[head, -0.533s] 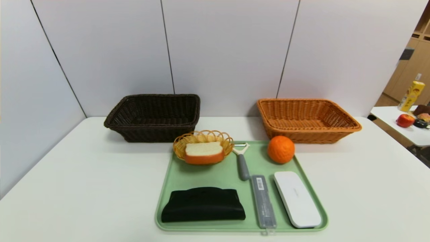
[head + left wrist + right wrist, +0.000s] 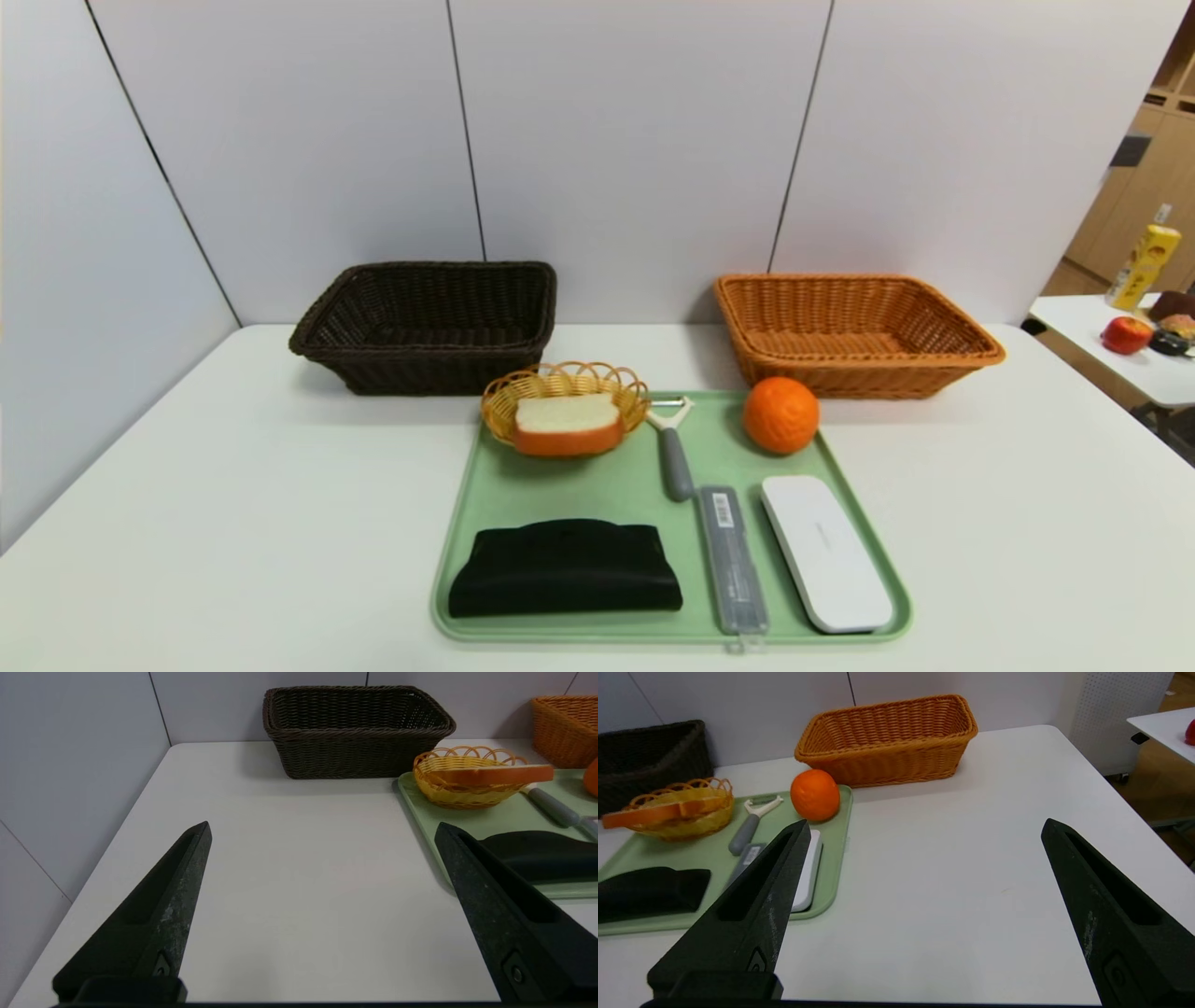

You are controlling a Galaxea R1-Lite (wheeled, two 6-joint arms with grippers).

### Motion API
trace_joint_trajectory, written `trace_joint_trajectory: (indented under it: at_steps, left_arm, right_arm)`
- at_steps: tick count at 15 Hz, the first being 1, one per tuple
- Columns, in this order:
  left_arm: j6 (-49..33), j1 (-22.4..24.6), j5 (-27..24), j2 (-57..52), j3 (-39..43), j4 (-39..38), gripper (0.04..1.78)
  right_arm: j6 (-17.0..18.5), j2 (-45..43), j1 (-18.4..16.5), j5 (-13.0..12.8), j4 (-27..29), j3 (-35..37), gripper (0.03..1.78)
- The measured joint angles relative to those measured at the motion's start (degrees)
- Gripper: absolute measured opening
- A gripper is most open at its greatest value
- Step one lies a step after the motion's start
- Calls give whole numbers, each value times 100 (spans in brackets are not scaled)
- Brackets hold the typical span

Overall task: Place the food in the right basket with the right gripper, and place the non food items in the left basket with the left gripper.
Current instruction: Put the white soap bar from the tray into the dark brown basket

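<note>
On a green tray [image 2: 579, 485] lie the orange [image 2: 780, 414], a bread slice [image 2: 568, 423] in a small round yellow basket [image 2: 564, 387], a grey-handled peeler [image 2: 672, 452], a black pouch [image 2: 564, 568], a slim grey barcode case [image 2: 733, 558] and a white oblong case [image 2: 823, 553]. The dark brown basket [image 2: 425, 322] stands back left, the orange-tan basket [image 2: 851, 329] back right. Neither gripper shows in the head view. My left gripper [image 2: 322, 830] is open over bare table left of the tray. My right gripper [image 2: 924, 828] is open over bare table right of the tray.
A white wall runs behind the baskets. A second table [image 2: 1120, 359] at far right holds a red apple [image 2: 1126, 334] and a yellow bottle [image 2: 1143, 266]. The white table [image 2: 233, 485] has bare surface on both sides of the tray.
</note>
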Motion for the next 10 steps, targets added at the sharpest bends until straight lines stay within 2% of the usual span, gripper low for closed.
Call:
trace_joint_trajectory:
  at_steps: [3, 5, 7, 10]
  left_arm:
    - [-62, -11, -124, 1379, -1484, 953, 169]
    - [-84, -17, -276, 2275, -2183, 1408, 169]
    - [-107, -30, -419, 3124, -2695, 1686, 169]
    - [-379, -226, -477, 4224, -3383, 2053, 169]
  right_arm:
    - [179, 1830, 30, 160, 1475, -2347, 171]
    - [243, 3112, 129, 212, 2194, -3624, 171]
    - [290, 4356, 416, 154, 2683, -4714, 171]
    - [494, 6081, 1113, -9, 3267, -5890, 171]
